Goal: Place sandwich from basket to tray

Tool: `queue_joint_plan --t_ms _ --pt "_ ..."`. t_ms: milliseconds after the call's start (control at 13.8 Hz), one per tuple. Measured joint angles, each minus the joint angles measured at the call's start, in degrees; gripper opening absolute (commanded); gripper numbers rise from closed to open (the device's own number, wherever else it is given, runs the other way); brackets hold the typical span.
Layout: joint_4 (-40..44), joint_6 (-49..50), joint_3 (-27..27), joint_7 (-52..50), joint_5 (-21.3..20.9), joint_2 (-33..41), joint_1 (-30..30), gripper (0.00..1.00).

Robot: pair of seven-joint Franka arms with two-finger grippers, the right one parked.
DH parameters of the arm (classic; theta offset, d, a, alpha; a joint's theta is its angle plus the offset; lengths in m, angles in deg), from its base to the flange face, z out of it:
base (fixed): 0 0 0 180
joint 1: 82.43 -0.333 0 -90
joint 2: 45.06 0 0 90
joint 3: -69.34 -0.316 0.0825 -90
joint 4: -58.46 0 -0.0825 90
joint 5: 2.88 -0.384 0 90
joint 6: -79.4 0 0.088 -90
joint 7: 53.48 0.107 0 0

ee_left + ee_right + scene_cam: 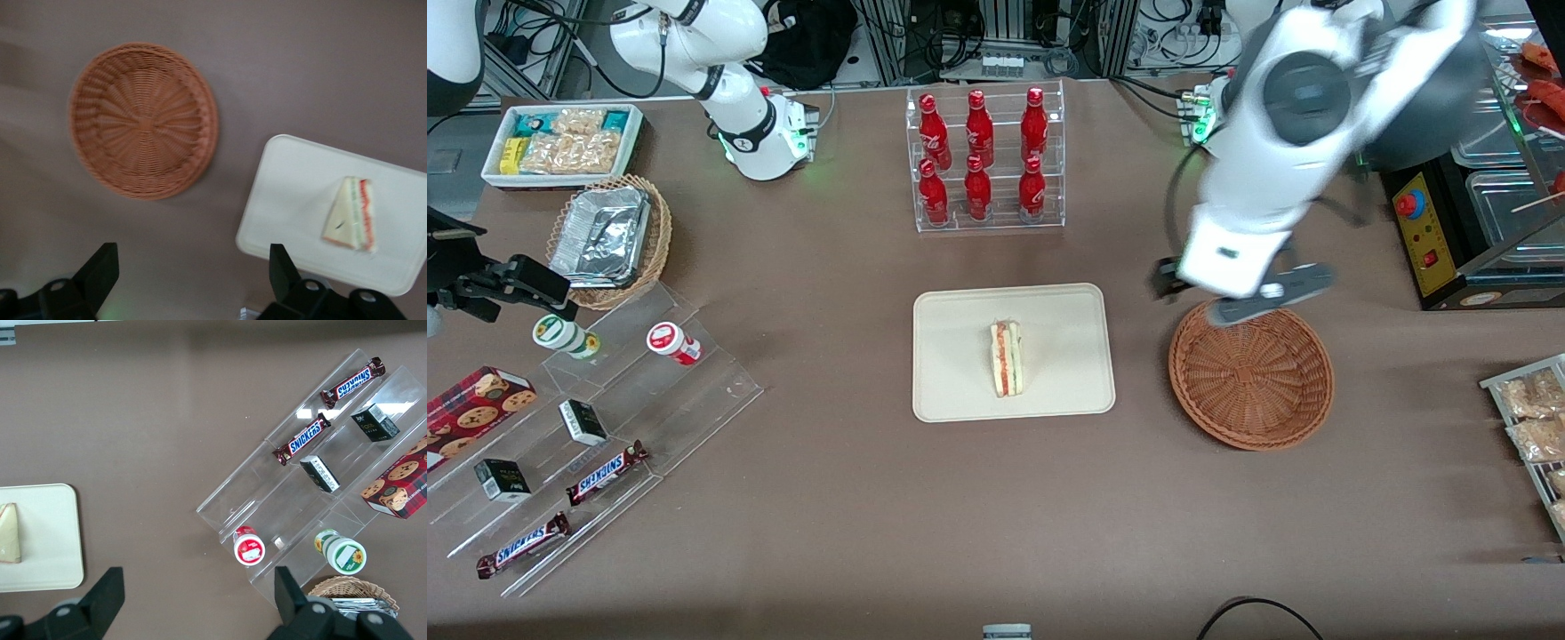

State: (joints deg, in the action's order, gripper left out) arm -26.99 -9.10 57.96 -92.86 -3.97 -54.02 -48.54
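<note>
The sandwich lies on the tray, near the tray's middle, with bare tray surface on every side of it and its layered cut edge facing up. The tray rests flat on the bench with its long edges running across the front camera's view. The basket sits beside the tray, toward the working arm's end of the bench; a strip of bare bench separates the two rims, and nothing is visible inside the basket. The end effector hangs above the basket's rim on the side farther from the front camera, clear of the wicker. Its fingers are spread apart and hold nothing; the wrist view shows open bench between them. The arm is blurred in the front view, so its exact height above the basket is uncertain. A rack of red bottles stands farther from the front camera than the tray, well apart from it.
</note>
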Motion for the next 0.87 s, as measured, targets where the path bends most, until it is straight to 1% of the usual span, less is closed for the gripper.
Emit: queue_joint_plan --t_ms 218,436,655,873 --pt "-0.6 4.3 -6.9 10.8 0.4 2.7 -0.2 0.99" --pt "-1.1 5.2 -11.9 19.5 0.5 3.1 -0.3 0.99" --pt "-1.3 6.5 -15.6 25.9 0.5 3.1 -0.3 1.0" --pt "-1.3 7.6 -16.5 28.3 0.6 3.3 -0.2 1.0"
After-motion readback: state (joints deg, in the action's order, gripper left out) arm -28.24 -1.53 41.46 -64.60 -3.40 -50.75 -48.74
